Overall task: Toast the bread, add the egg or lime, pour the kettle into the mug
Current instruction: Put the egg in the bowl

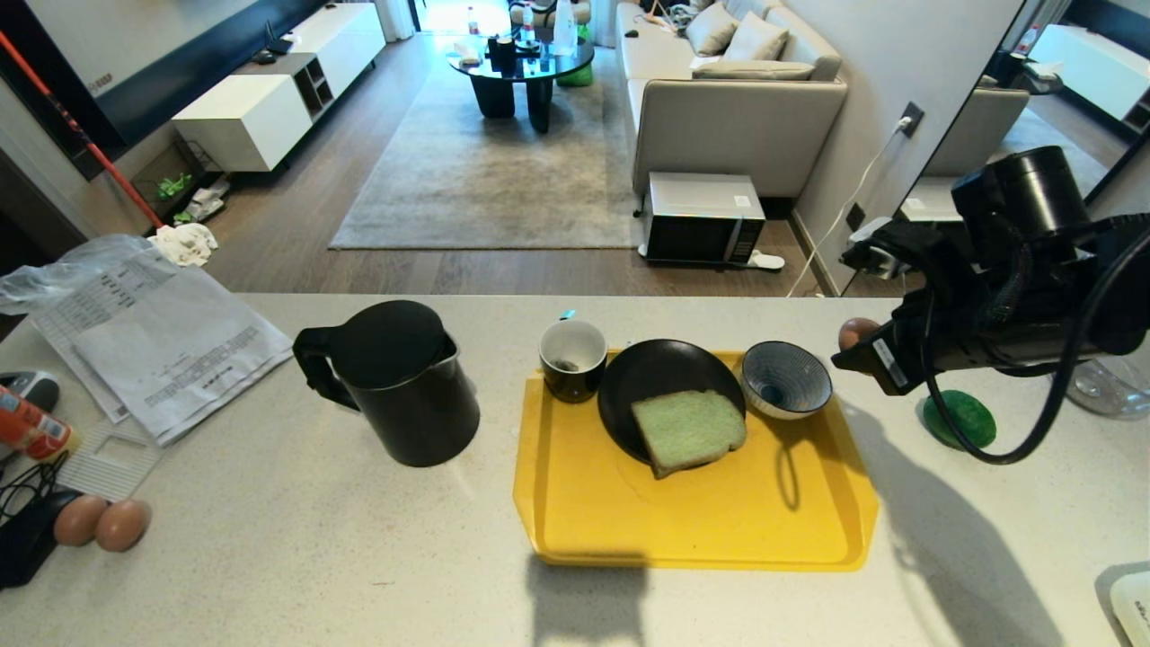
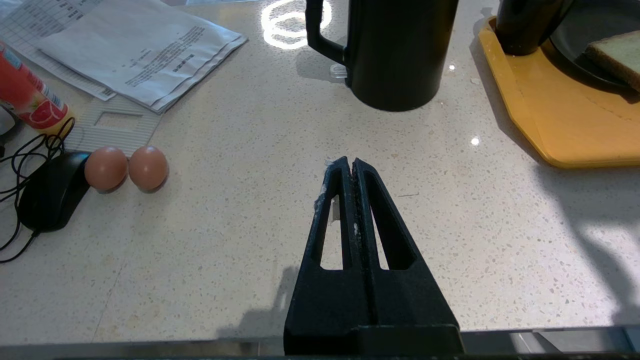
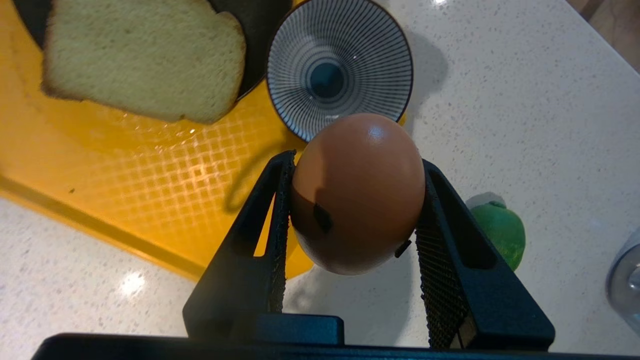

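Bare counter [image 1: 296, 557] before kettle [image 1: 400, 382]

1. Three eggs: one egg [image 3: 357, 192] apart, and two brown eggs [image 1: 101, 522] paired together.
2. One kettle [image 1: 400, 382].
3. One mug [image 1: 572, 359].
4. One bread [image 1: 687, 431] slice.
5. One lime [image 1: 966, 420].
6. One striped bowl [image 1: 786, 379].
7. One black plate [image 1: 660, 377].
8. One yellow tray [image 1: 701, 530].

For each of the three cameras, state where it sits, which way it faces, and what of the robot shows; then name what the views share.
Head view: high on the robot, facing forward and down over the counter toward a living room; the right arm shows at right, its claw holding the egg.
Left wrist view: behind the shut left claw, low over the counter, facing the kettle.
Right wrist view: behind the right claw, looking down at the striped bowl and lime.
Shared: yellow tray and bread appear in all three.
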